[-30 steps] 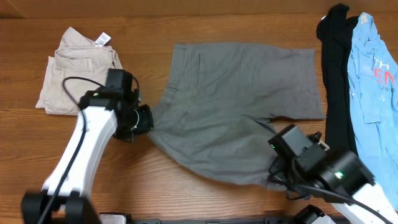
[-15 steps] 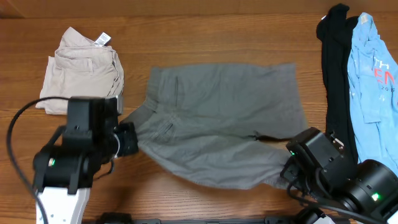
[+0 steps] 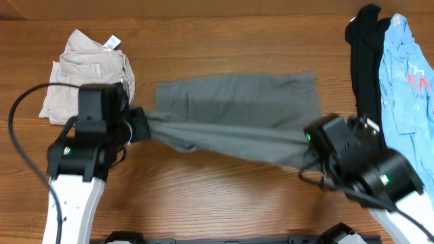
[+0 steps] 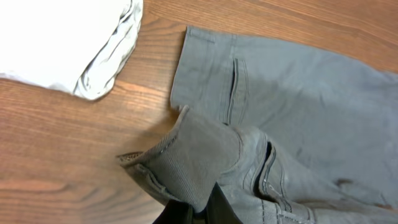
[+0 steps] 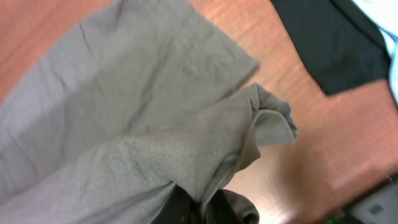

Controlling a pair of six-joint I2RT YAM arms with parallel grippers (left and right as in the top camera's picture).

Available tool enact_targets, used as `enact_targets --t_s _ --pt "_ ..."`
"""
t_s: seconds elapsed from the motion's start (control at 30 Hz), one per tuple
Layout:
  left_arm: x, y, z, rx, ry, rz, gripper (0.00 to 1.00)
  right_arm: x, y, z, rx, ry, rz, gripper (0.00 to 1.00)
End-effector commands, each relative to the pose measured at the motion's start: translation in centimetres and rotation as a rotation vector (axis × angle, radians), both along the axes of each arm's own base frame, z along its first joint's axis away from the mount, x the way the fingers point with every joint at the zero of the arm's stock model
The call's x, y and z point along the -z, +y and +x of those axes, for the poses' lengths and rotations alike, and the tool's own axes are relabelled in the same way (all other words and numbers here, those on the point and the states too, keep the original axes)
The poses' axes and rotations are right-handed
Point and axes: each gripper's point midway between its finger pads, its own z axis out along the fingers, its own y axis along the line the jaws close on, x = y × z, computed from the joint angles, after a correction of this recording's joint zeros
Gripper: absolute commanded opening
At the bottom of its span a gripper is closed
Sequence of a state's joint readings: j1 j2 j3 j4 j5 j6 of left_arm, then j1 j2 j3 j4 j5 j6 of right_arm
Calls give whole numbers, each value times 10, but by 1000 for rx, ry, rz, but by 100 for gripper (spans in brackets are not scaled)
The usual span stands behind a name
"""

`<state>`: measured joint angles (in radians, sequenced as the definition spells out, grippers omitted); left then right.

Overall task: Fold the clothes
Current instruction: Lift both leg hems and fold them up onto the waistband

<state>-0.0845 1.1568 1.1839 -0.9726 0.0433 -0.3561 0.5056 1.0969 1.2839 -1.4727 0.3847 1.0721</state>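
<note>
The grey shorts (image 3: 237, 112) lie across the middle of the table, their near half lifted and stretched between both grippers over the far half. My left gripper (image 3: 139, 125) is shut on the waistband end (image 4: 199, 162) at the left. My right gripper (image 3: 313, 146) is shut on the leg hem (image 5: 249, 134) at the right. The far half still rests flat on the wood; its back pocket seam (image 4: 233, 87) shows in the left wrist view.
Folded beige trousers (image 3: 85, 74) with a white tag lie at the far left, close to my left arm, pale in the left wrist view (image 4: 62, 43). A black garment (image 3: 366, 74) and a light-blue printed shirt (image 3: 407, 74) lie at the right edge.
Both grippers have moved away from the front edge, carrying the shorts' near edge up and over the far half. The cloth has drawn into a narrower, taut band.
</note>
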Motion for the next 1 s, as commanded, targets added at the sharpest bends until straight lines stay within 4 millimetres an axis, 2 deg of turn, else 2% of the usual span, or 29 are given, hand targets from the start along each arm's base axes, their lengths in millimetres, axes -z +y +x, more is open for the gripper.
enact_targets --t_s 0.0,0.13,0.17,0.33,0.43,0.47,0.53,0.57,0.6,0.63,0.67,0.7,0.73,0.77,0.9,0.97 --pt "4 10 25 -51 -16 36 4 -5 -21 33 9 -35 -109 4" --pt "20 7 53 -49 -18 33 4 11 -28 74 -16 -18 -115 4" --pt "26 6 63 -49 -22 32 4 20 -32 88 -18 -5 -107 4" --pt "44 4 94 -50 -41 31 4 56 -41 125 0 52 -92 4" --pt "57 2 115 -59 -59 21 4 80 -33 148 -50 71 -81 4" --pt "65 1 125 -75 -65 8 8 94 -30 160 -53 75 -74 4" --pt "73 0 136 -81 -75 -1 17 106 -27 170 -56 79 -68 4" --pt "79 -1 145 -81 -88 -3 37 116 -24 177 -60 82 -59 4" --pt "82 -2 152 -81 -102 -4 58 124 -22 184 -63 78 -52 8" --pt "84 -2 157 -81 -114 -5 84 130 -21 188 -63 80 -52 21" --pt "85 -2 162 -81 -129 -6 100 138 -20 195 -62 75 -52 62" --pt "84 -3 169 -75 -153 -4 100 142 -19 199 -62 72 -52 82" --pt "81 -3 172 -75 -172 -6 100 145 -19 201 -62 70 -51 95" --pt "78 -3 175 -75 -188 -8 100 145 -18 204 -62 60 -50 100" --pt "64 -5 177 -49 -208 -2 100 133 -15 209 -89 37 -45 100" --pt "60 -11 170 17 -173 9 100 123 -8 207 -158 54 -32 100"
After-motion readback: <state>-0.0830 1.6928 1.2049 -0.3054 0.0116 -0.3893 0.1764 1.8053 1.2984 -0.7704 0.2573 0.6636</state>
